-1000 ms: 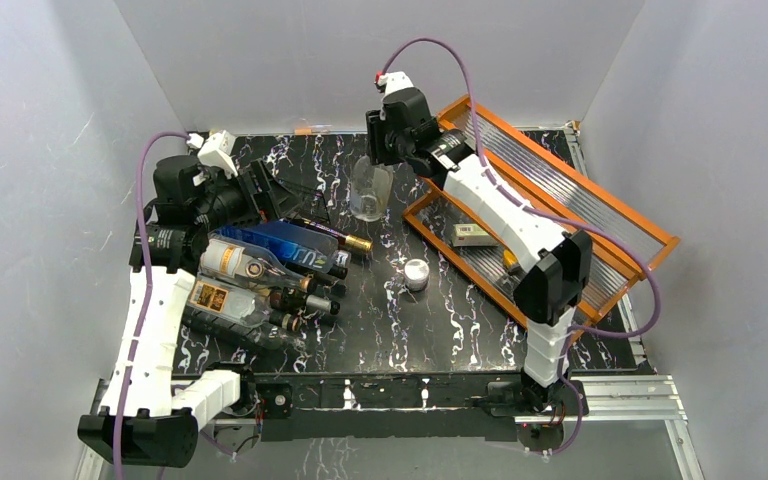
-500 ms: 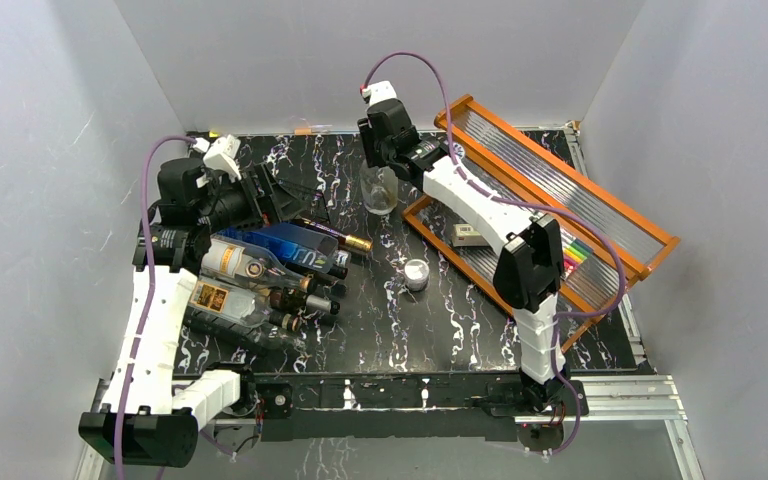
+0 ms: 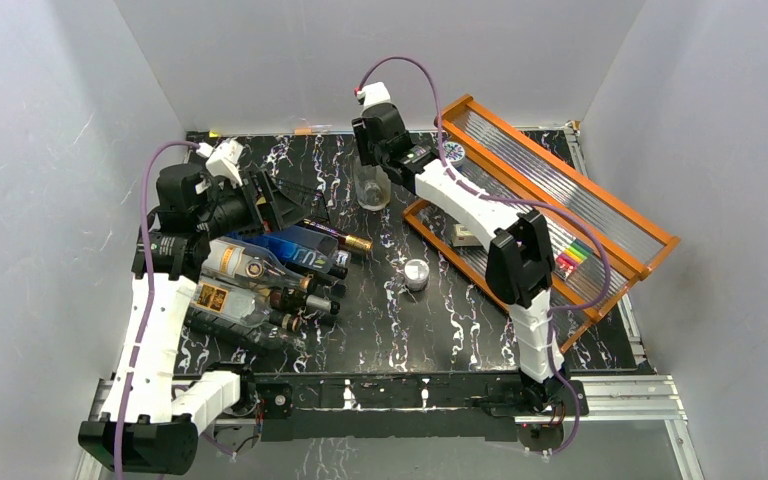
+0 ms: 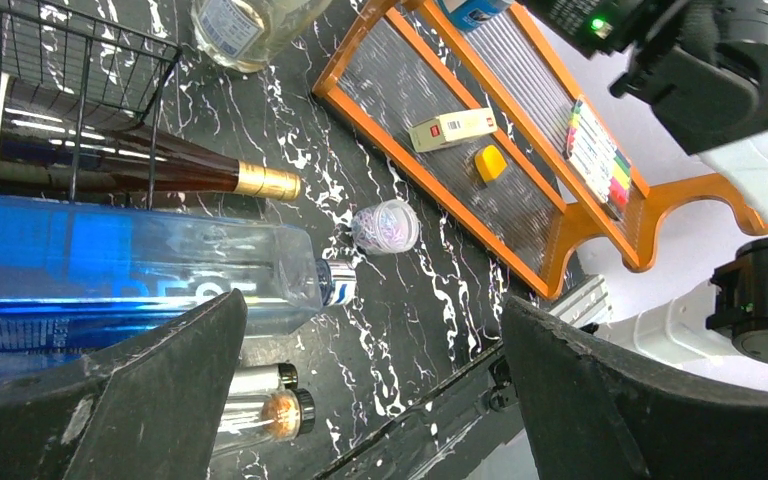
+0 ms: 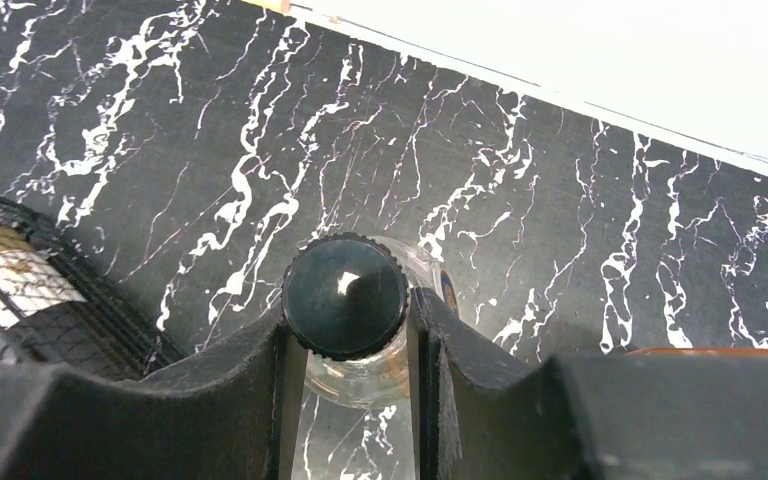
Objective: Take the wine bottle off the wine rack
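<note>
1. From above: the right pincer [image 3: 371,168] is closed narrow on the neck of the wine bottle [image 3: 372,190], a clear one, at the far middle of the table [image 3: 440,300]. This bottle is upright, its long axis vertical and its cap up, directly under the pincer. The wine rack [image 3: 300,200] lies just left of it, and the other bottles [image 3: 280,270] lie there with their necks to the right. The left pincer [image 3: 265,205] hovers over the rack, so the right arm is the nearer 1.
2. Left wrist: the left pincer [image 4: 375,400] is wide, with nothing between its 2 fingers. Below it a blue bottle [image 4: 130,270] and a dark bottle [image 4: 160,175] with a gold neck lie on their sides. The wine bottle [image 4: 245,25] shows at the top edge, outside the rack's wire [image 4: 80,60].
3. Right wrist: the black cap [image 5: 345,295] sits between the 2 fingers, seen from on top. The wire of the rack [image 5: 50,320] is at the left, apart from the bottle. I judge the bottle is off the rack. Whether its base rests on the table I cannot tell, but the coming move is probably to open the pincer and let it go.
</note>
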